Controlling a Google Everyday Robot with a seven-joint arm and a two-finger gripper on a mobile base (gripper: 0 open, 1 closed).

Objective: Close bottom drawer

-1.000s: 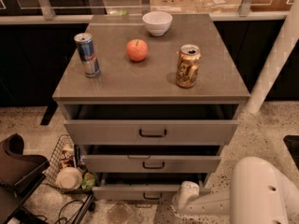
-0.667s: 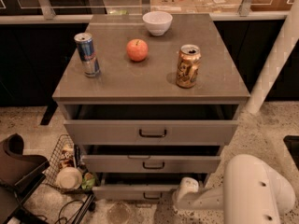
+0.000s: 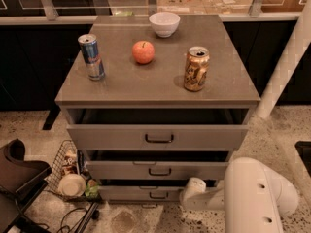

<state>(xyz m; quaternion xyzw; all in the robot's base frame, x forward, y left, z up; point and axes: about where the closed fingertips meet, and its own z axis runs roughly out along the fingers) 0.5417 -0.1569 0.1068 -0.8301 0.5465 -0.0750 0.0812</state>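
The grey bench [image 3: 155, 89] is filling the middle of the view, carrying four things on its top. The robot's white arm [image 3: 252, 193] is reaching in from the lower right, low against the floor. All three drawers are standing pulled out a little: the tall top drawer [image 3: 112, 137], the middle drawer [image 3: 116, 170], and the slim bottom drawer [image 3: 126, 193] sitting lowest, just above the floor. A wire basket [image 3: 58, 164] is lying on the floor to the left. The gripper [image 3: 193, 188] is sitting at the right end of the bottom drawer's front; whether it is open or closed cannot be told. On top, a white bowl [image 3: 164, 23] is sitting at the back, a gold can [image 3: 196, 69] is standing right, a blue can [image 3: 91, 57] left, and an apple [image 3: 143, 52] between them.
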